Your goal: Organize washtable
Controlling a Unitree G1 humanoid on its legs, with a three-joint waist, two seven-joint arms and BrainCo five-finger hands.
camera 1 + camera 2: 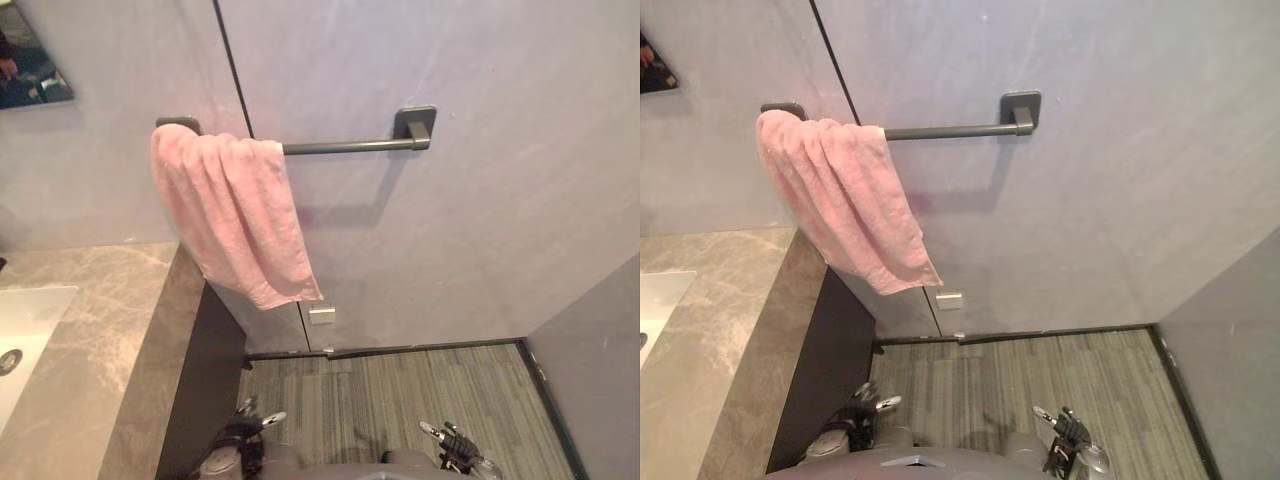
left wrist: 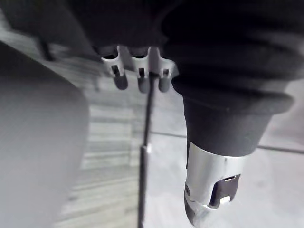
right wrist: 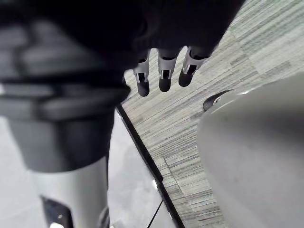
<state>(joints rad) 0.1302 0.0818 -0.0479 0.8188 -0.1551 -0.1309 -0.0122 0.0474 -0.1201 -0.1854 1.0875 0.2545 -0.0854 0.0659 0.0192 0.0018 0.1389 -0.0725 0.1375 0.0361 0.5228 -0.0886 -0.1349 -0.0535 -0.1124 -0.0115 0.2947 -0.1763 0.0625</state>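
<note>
A pink towel [image 1: 235,215] hangs bunched over the left end of a dark towel bar [image 1: 345,146] on the grey wall. Its lower corner reaches down beside the washtable's end. The marble washtable [image 1: 90,340] runs along the left, with a white sink [image 1: 25,320] set into it. My left hand [image 1: 250,420] hangs low by the washtable's dark side panel. Its fingers [image 2: 140,78] are straight and hold nothing. My right hand [image 1: 455,440] hangs low over the floor, its fingers [image 3: 164,76] also relaxed and empty. Both hands are far below the towel.
A mirror's corner [image 1: 30,60] shows on the wall at the upper left. A small white plate [image 1: 322,315] sits low on the wall under the towel. Grey striped carpet [image 1: 400,390] covers the floor, bounded by a grey wall [image 1: 600,370] on the right.
</note>
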